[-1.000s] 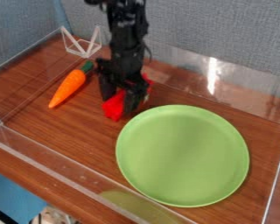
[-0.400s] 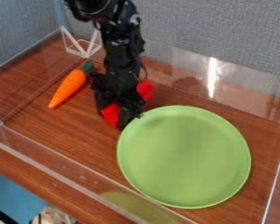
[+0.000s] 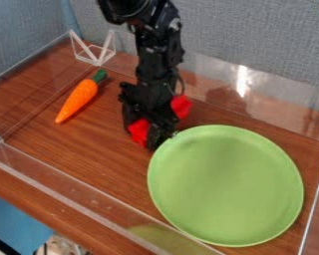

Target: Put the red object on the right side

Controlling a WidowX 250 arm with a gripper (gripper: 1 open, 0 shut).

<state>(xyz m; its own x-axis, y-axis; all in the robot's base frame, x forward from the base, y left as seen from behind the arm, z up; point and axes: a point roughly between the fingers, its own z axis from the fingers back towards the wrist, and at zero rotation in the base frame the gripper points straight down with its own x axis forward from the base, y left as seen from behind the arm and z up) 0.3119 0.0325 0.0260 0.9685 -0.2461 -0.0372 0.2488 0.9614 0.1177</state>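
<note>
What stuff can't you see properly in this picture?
- Red object: the gripper stands right over it, so only bits show at each side; its full shape is hidden.
- Whether the jaws truly squeeze it: the dark fingers are too blurred to tell.
- White wire thing at the back: too small to name.

The red block, bright and elongated, lies flat just beside the green plate's upper-left rim, partly hidden.
</note>
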